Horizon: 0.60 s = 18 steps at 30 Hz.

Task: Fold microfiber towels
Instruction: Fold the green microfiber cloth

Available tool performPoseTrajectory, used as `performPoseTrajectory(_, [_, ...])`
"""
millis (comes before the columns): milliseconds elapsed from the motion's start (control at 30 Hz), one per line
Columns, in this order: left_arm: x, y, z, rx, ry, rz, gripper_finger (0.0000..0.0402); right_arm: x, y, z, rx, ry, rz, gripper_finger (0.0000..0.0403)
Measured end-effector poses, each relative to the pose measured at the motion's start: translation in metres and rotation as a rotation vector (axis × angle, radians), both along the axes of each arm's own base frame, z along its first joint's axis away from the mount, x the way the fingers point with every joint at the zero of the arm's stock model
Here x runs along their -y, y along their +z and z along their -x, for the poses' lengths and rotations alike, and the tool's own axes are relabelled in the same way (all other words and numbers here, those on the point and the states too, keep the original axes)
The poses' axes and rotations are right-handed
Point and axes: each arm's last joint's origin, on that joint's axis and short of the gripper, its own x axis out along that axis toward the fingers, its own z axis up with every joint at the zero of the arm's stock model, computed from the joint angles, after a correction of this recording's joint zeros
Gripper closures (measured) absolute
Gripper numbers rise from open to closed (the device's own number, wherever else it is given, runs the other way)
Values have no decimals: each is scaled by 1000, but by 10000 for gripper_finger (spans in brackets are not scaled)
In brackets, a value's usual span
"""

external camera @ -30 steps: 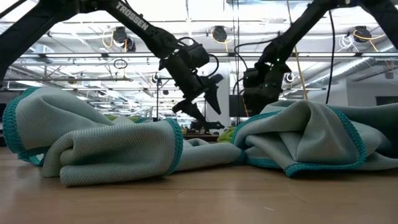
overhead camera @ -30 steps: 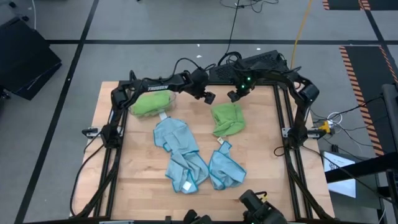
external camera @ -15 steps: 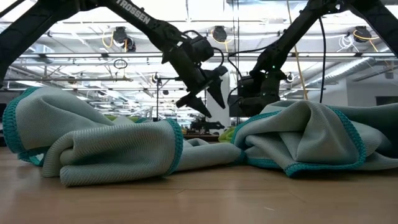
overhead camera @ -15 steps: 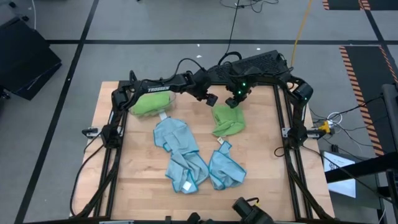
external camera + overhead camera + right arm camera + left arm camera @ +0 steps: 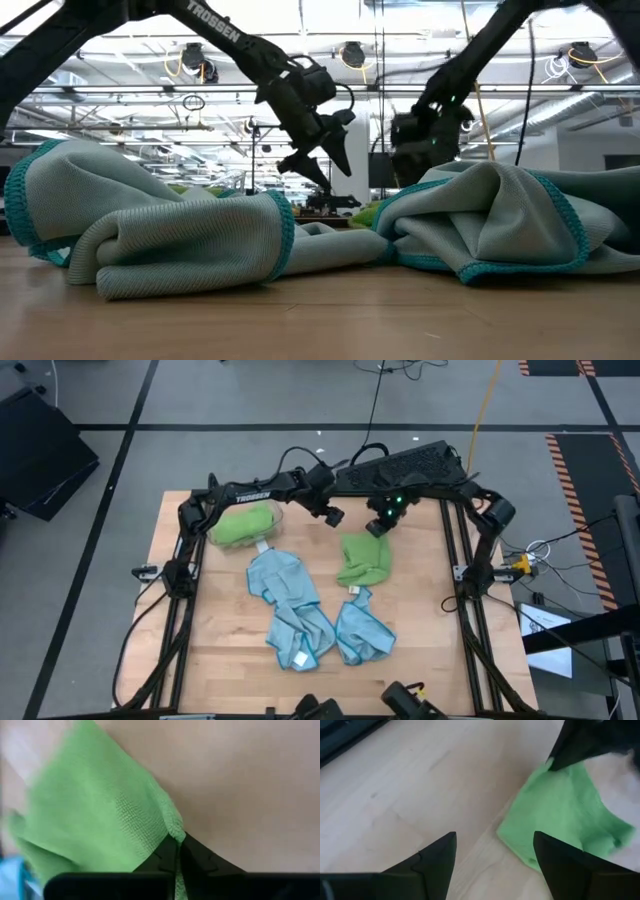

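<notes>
One green towel (image 5: 364, 560) in hand, lying mid-table just beyond the crumpled blue towels (image 5: 305, 615). Right gripper (image 5: 378, 525) pinched tight on its far corner (cloth plainly caught between the fingers in the right wrist view). Left gripper (image 5: 335, 516) poised just beside, fingers apart, nothing held. Spreading step; next, probably take a second corner and pull flat.
</notes>
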Motion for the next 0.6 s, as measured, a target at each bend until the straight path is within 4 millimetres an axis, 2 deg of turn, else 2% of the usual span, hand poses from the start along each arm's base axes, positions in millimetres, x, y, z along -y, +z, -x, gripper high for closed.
performPoseTrajectory(133, [-3,2,-2,48,-30,-12,136,-1,24,2,72,1,75,399])
performPoseTrajectory(267, [-1,6,-6,124,-83,32,120,-3,34,3,96,-15,93,400])
performPoseTrajectory(367, [2,5,-7,117,-97,37,94,-4,42,4,123,-10,120,401])
performPoseTrajectory(600, [19,5,-18,87,-260,-192,37,-14,66,3,193,53,205,402])
